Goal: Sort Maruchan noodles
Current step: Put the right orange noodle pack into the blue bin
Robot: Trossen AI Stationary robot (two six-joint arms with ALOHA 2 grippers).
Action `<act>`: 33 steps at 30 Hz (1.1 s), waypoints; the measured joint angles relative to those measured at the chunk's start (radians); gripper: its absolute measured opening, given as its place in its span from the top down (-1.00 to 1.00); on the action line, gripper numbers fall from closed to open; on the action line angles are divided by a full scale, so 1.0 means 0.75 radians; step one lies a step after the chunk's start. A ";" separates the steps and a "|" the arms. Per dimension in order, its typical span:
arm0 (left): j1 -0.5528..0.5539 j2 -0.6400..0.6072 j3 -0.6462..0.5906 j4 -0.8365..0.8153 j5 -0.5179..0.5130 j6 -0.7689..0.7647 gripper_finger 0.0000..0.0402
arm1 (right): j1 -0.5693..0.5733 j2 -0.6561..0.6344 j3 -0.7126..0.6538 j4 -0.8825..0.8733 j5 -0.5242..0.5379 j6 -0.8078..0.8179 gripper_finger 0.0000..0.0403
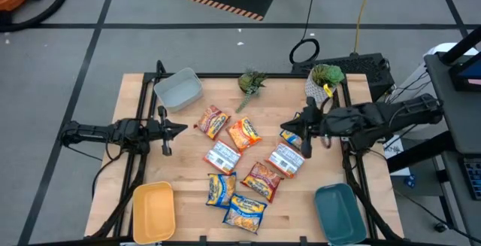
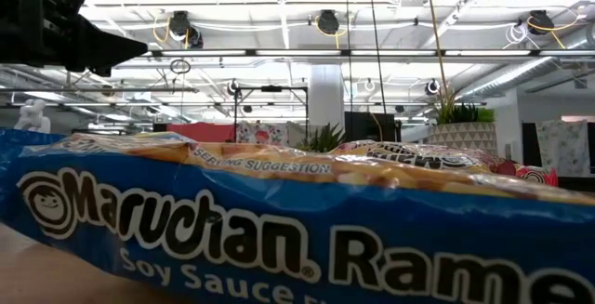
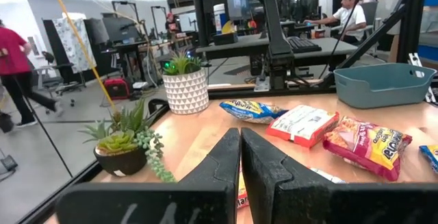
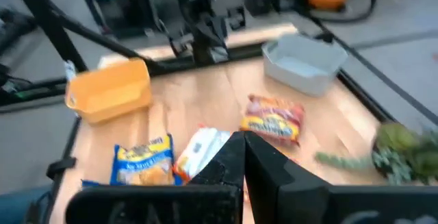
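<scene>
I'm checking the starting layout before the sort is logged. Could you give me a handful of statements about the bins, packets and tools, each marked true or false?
1. The yellow bin holds two packets. False: it is empty, as are the grey bin and the teal bin.
2. The ramen packets lie loose on the wooden table, none in a bin. True.
3. The left tool is shut and holds nothing. True.
4. The right tool is clamped on a red packet. False: it is shut and empty, above the table's right side.
5. Both potted plants stand along the table's far edge. True.
</scene>
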 joint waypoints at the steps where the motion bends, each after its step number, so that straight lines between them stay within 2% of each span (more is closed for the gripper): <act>1: 0.000 0.000 0.000 0.000 0.000 0.000 0.89 | 0.004 0.033 0.052 -0.074 0.001 0.039 1.00; 9: 0.000 0.000 0.000 0.000 -0.001 -0.053 0.89 | 0.008 0.252 0.372 -0.527 -0.020 0.291 1.00; 16: 0.000 0.000 0.000 -0.001 -0.001 -0.069 0.89 | 0.034 0.426 0.409 -0.801 -0.134 0.382 1.00; 21: 0.000 0.000 0.000 0.015 -0.038 0.051 0.89 | 0.095 0.503 0.325 -0.914 -0.121 0.339 0.90; 29: -0.001 0.000 0.000 0.029 -0.072 0.069 0.89 | 0.155 0.479 0.075 -0.814 -0.113 0.426 0.45; 33: 0.000 0.000 0.000 0.029 -0.072 0.082 0.89 | 0.184 0.448 -0.055 -0.773 -0.230 0.460 0.27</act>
